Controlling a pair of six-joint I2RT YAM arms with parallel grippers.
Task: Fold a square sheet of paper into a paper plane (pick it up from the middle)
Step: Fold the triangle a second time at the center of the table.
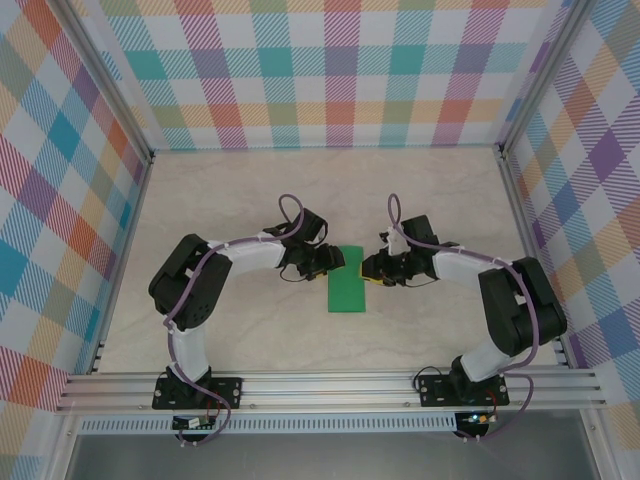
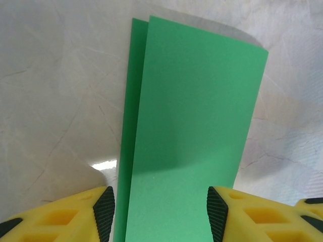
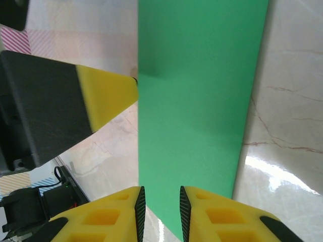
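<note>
Mid-frame from above, we see the bright green folded paper sheet (image 1: 348,285) lying flat. The left gripper (image 2: 160,204) straddles it, jaws wide. The right gripper (image 3: 160,206) is barely parted. Neither grips it.

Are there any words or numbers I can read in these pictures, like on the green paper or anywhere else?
There are no words, numbers or signs to read.
The green paper is plain, with nothing written on it.
The checked walls have only coloured squares.
The little boards at the front rail are too small to read.
</note>
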